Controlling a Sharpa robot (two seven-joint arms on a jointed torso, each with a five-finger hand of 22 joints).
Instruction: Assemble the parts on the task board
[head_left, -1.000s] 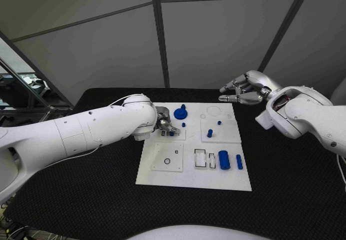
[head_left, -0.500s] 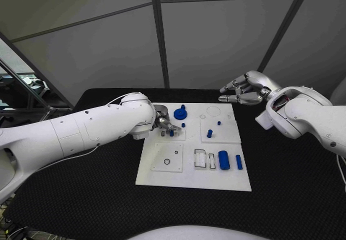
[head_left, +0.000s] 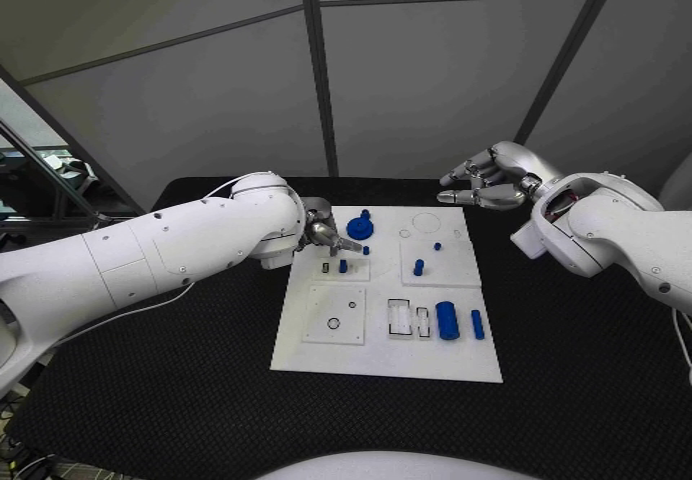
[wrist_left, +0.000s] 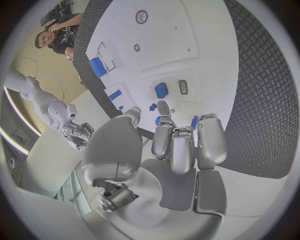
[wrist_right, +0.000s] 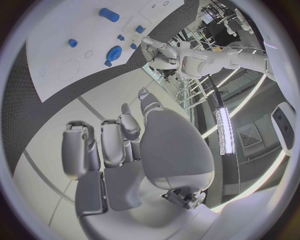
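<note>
- Looking down from the head view, the left hand (head_left: 326, 236) is seen over the far-left part of the task board (head_left: 375, 355), with its fingers bent downward just beside the blue round part (head_left: 361, 227). Whether something is held between these fingers cannot be told.
- In the same view the right hand (head_left: 490, 178) is raised above the table (head_left: 173, 400) behind the far edge of the board, with the fingers curled inward and nothing seen in them. A blue cylinder (head_left: 449, 320) and a thinner blue bar (head_left: 479, 323) are lying on the near-right part of the board.
- From the left wrist view, the left hand (wrist_left: 178, 145) is shown with its fingers stretched toward the board (wrist_left: 181, 45); small blue parts (wrist_left: 160, 90) are seen just beyond the fingertips.
- From the right wrist view, the right hand (wrist_right: 119, 145) is seen with fingers bent together, empty, well apart from the board (wrist_right: 75, 30).
</note>
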